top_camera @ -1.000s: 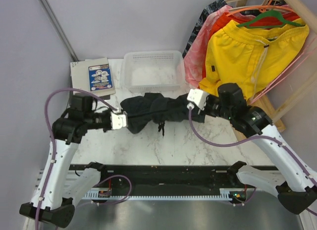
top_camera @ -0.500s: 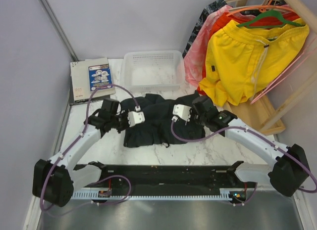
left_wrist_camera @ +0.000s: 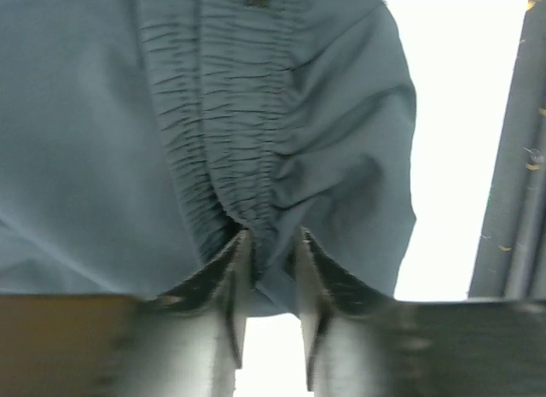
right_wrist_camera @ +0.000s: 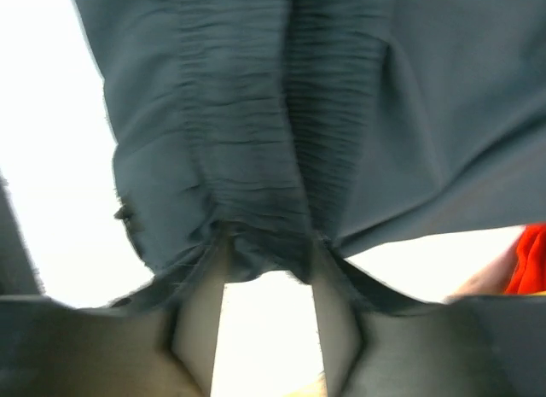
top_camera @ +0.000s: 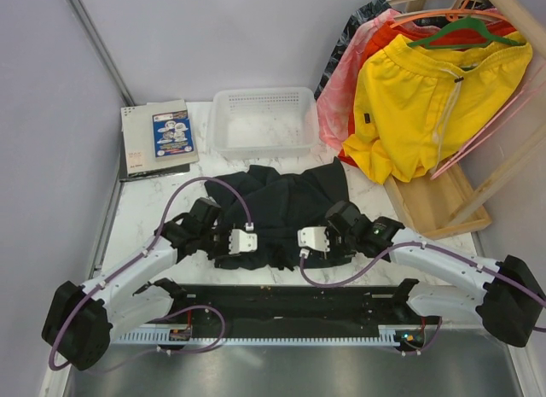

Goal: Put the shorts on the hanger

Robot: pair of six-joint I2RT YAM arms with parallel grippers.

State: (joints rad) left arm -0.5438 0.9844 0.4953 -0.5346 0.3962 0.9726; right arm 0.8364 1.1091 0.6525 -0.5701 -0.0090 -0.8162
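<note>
The dark shorts (top_camera: 281, 201) lie spread on the marble table, their gathered waistband (left_wrist_camera: 239, 132) toward the near edge. My left gripper (top_camera: 252, 242) sits low at the waistband's left part. In the left wrist view its jaws (left_wrist_camera: 271, 239) stand a little apart with a fold of waistband loose between the tips. My right gripper (top_camera: 300, 241) is at the waistband's right part. Its jaws (right_wrist_camera: 271, 243) are open wider, with the fabric edge (right_wrist_camera: 256, 218) draped over the tips. The pale-pink hanger (top_camera: 499, 124) leans at the far right, beside the yellow shorts.
A white basket (top_camera: 263, 119) and a booklet (top_camera: 158, 137) sit at the back of the table. Yellow shorts (top_camera: 435, 98) hang on a green hanger (top_camera: 465, 30) at the back right, over a wooden rack (top_camera: 435, 201), with pink and orange garments behind. A black rail (top_camera: 281, 299) runs along the near edge.
Both arms have drawn the shorts toward the near edge and lowered them onto the table, where they now lie spread. Both grippers were shut on the fabric; their jaws now stand apart.
</note>
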